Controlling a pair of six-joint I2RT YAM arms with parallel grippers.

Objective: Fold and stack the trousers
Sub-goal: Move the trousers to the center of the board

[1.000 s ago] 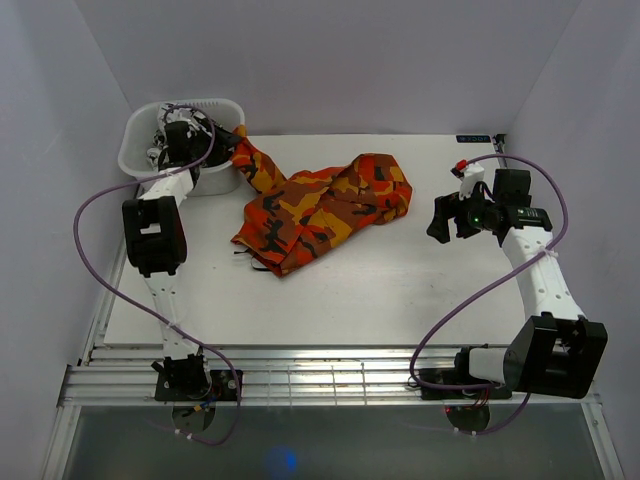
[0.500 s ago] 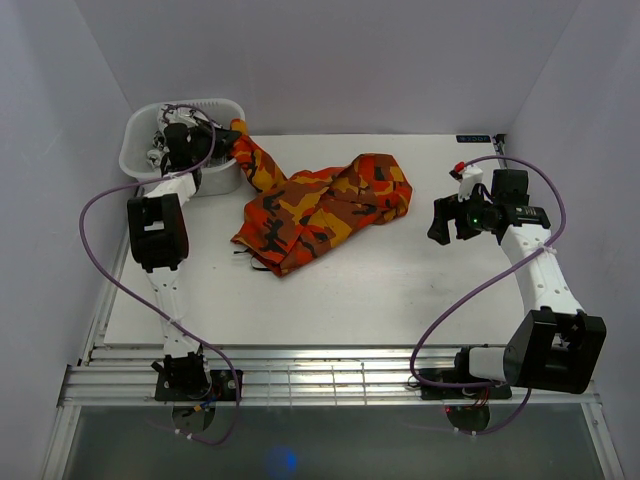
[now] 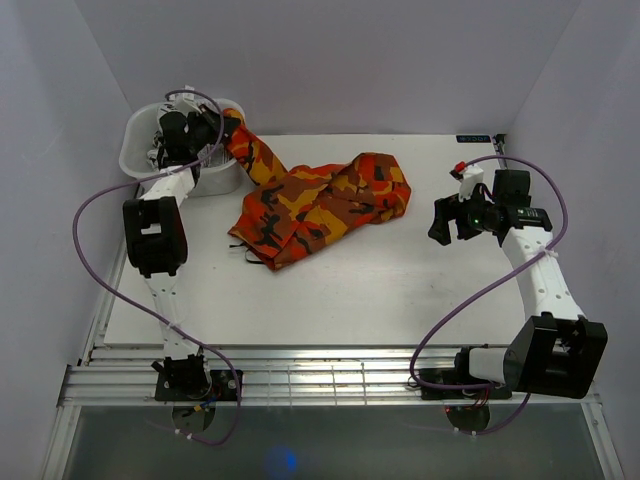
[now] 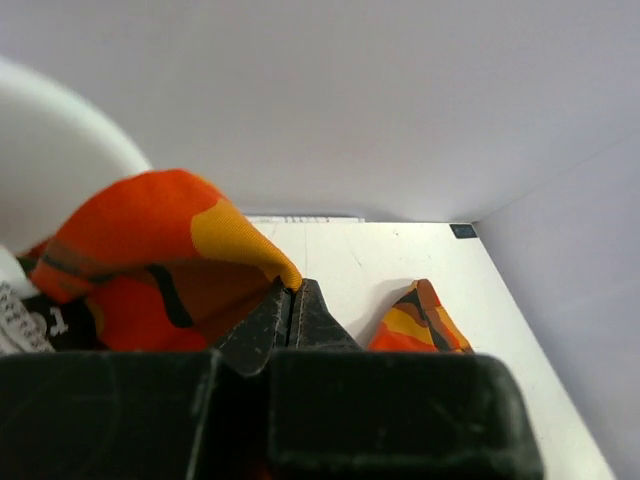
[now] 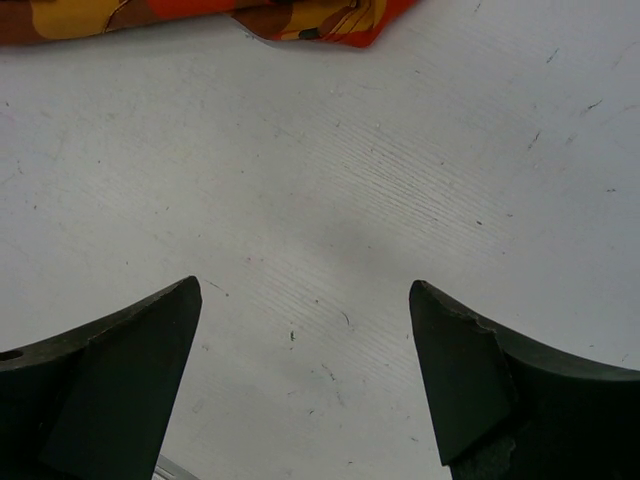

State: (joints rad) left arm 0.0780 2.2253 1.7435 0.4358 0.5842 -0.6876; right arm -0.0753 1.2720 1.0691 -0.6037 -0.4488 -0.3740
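Soft, thin cloth: trousers [image 3: 320, 205] in orange, red, brown and black camouflage blotches, rumpled into a long creased heap across the far middle of the worktop [image 3: 350, 290]. One end drawn out as a narrow band toward the far left corner and raised off the surface to the rim of a tub [image 3: 130, 152]. Tub of smooth white plastic, rounded at the corners, with a rolled lip, set at that far left corner. Inside it, low in the left wrist view, a scrap of black-and-white patterned cloth [image 4: 15, 318].

Left tool [image 4: 291, 297] above the tub, its black wedge-shaped fingers pressed tight together and pinching a rounded fold of the trousers right at the tips. Cloth arching up and away from the tips in a smooth hump.

Right tool [image 5: 302, 290] above bare worktop near the right edge, jaws spread wide, nothing between them, touching nothing. Blunt matt black fingers [image 5: 110, 380], one worn pale along an edge. Hem of the trousers just inside the top of the right wrist view, apart from both fingertips.

Worktop matt white, finely grooved, marked with thin scratches and dark specks. Purple cables [image 3: 85, 260] in smooth loops beside each arm.
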